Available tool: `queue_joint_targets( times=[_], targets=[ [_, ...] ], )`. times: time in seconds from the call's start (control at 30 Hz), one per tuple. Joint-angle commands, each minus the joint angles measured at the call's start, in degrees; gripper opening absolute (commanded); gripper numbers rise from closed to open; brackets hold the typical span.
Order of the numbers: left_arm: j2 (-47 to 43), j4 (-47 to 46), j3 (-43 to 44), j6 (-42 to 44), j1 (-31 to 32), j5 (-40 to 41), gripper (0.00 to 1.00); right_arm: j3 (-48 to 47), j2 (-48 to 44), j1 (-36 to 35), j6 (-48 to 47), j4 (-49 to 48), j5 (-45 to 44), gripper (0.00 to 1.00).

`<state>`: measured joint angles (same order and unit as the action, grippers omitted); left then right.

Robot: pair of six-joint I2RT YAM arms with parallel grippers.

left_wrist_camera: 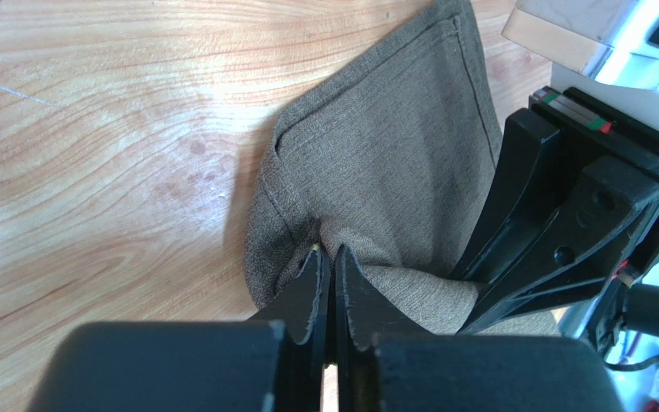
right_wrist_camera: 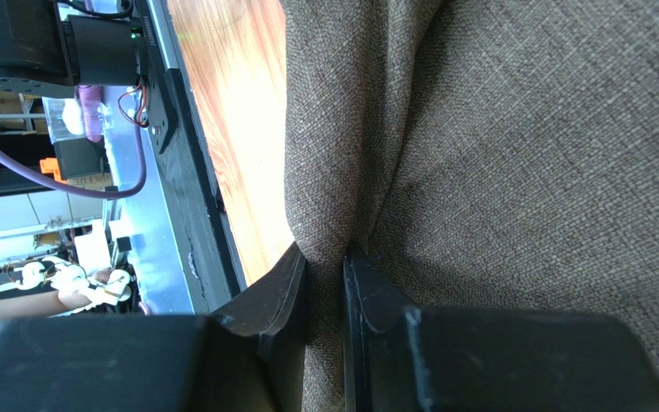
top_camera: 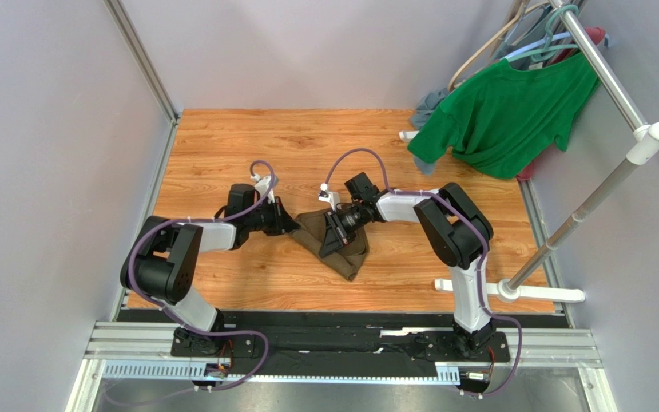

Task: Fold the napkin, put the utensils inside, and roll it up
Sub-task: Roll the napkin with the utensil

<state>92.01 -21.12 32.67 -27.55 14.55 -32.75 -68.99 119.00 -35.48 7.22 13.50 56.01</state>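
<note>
We're at the folding step here, and early in it. The napkin (top_camera: pixel 341 245) sits bunched in a rumpled wedge around the middle of the wooden bench (top_camera: pixel 247 146), right between the two arms. The left jaws are pressed together on a thin bit of hem at the napkin's left side. The right jaws are clamped on a thicker fold nearer its middle, so both have hold of cloth. We can't spot the utensils in any view. Our guess is that it's partly folded already, since there's a folded band along its front-left edge. The next move probably calls for letting go of the cloth with the right jaws, then with the left. The risk we see is that thin left pinch slipping off the hem.
</note>
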Motion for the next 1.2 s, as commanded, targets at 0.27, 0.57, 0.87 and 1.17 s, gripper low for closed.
queue_joint_targets(
  times=[0.27,0.57,0.87,1.17],
  targets=[
    [6.3,15.8,10.9,2.2,0.1,1.8,0.0,-3.0,-11.0,-0.1,-1.5,11.4,-21.0,0.46],
    [9.0,18.3,13.3,2.3,0.1,0.8,0.0,3.5,-26.5,-8.3,-5.5,8.8,-42.9,0.51],
    [9.9,18.8,13.8,2.2,0.1,0.7,0.0,2.4,-20.8,-18.8,-7.0,9.0,-55.5,0.5],
    [9.8,19.0,13.9,2.4,0.1,0.5,0.0,3.5,-18.0,-19.1,-8.5,6.9,-60.0,0.5]
  ],
)
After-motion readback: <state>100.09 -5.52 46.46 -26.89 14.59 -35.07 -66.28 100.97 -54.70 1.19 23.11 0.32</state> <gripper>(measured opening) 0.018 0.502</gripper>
